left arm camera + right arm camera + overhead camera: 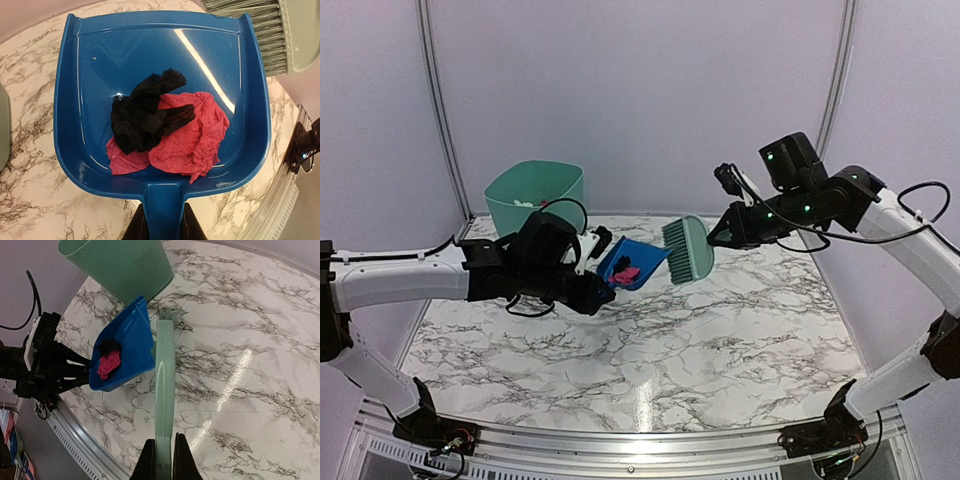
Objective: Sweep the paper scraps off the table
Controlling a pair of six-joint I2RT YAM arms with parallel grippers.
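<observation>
The paper scraps, a black wad lying on a crumpled pink-red one, sit at the back of the blue dustpan, just ahead of the left gripper. Its jaws are clenched on the pan's handle, holding the pan above the table. The right gripper clamps the handle of the mint-green brush; the bristles, well ahead of those jaws, sit beside the pan's front lip. A green bin stands beyond.

From my remote seat: a blue dustpan hangs tilted at centre, a mint-green brush just beside its open lip, bristles sideways. A green bin stands upright behind, far left.
</observation>
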